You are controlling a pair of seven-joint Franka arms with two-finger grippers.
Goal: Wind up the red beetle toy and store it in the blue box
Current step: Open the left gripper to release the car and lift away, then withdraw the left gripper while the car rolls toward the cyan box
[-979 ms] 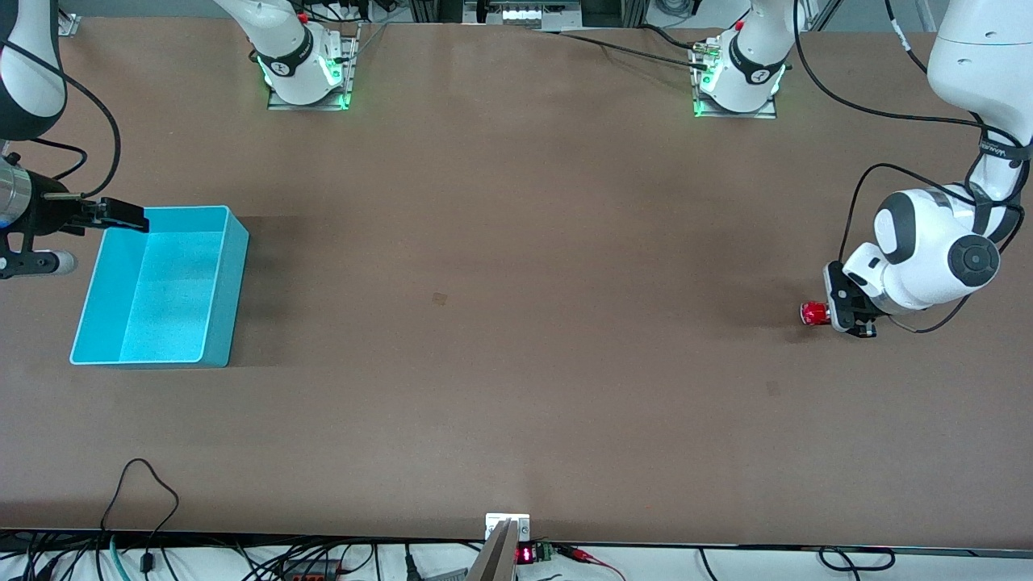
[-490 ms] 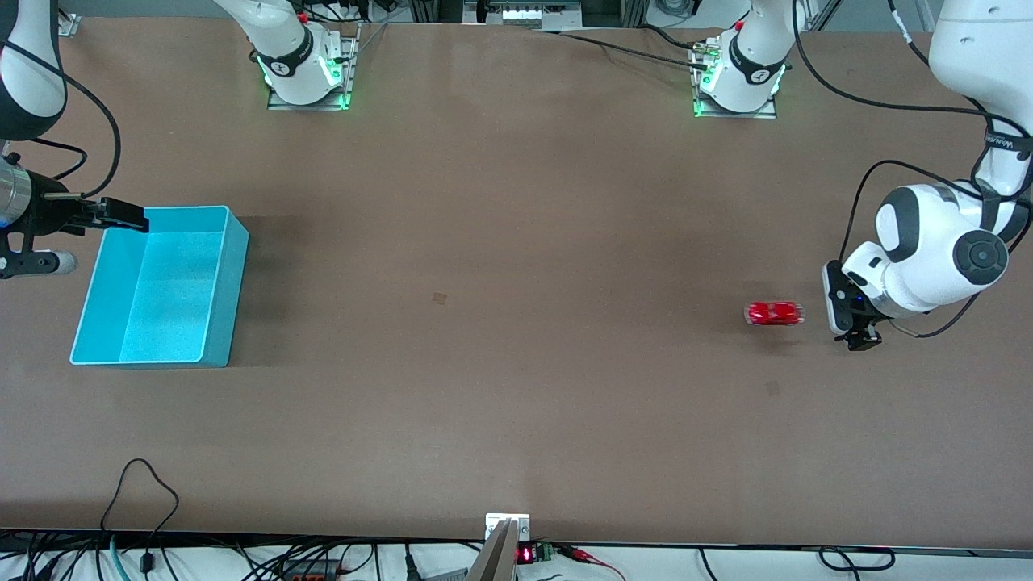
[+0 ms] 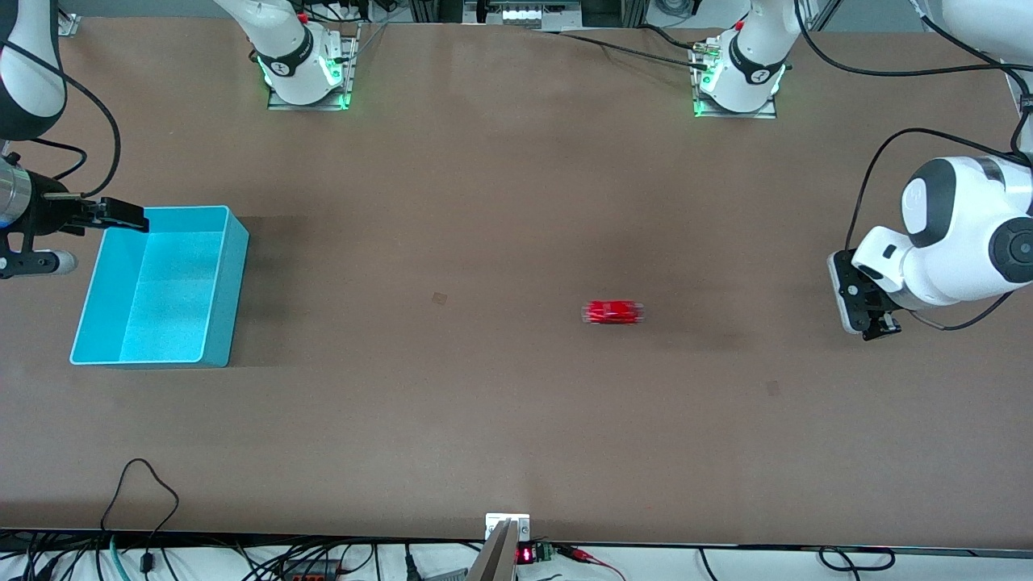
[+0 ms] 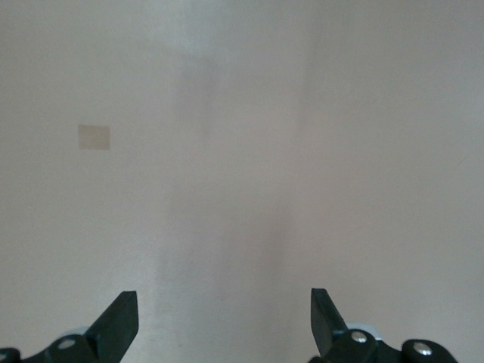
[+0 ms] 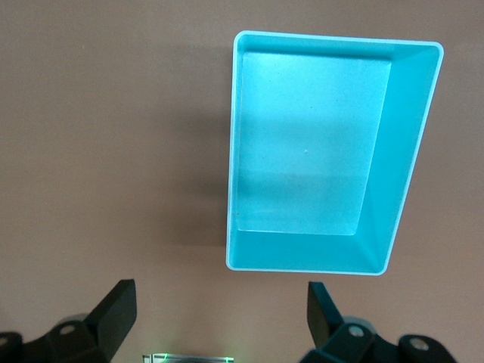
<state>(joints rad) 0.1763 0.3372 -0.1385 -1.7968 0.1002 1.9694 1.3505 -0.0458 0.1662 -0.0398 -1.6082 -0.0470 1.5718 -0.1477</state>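
Note:
The red beetle toy (image 3: pixel 613 312) is on the table near the middle, streaked with motion, free of both grippers. My left gripper (image 3: pixel 878 326) is open and empty at the left arm's end of the table, well apart from the toy. The left wrist view shows its spread fingers (image 4: pixel 119 324) over bare table, with no toy in it. The blue box (image 3: pixel 169 290) stands empty at the right arm's end. My right gripper (image 3: pixel 121 215) waits open over the box's corner farthest from the front camera. The right wrist view shows the box (image 5: pixel 310 144) and the gripper (image 5: pixel 219 314).
A small square patch (image 3: pixel 439 298) marks the table between toy and box. Another patch (image 3: pixel 773 388) lies near the left gripper, and one shows in the left wrist view (image 4: pixel 94 137). The arm bases (image 3: pixel 307 73) stand along the farthest edge. Cables (image 3: pixel 145 484) trail at the nearest edge.
The toy left my left gripper and rolled along the table toward the blue box. The left gripper opened and drew back toward its end of the table. The right arm has not moved.

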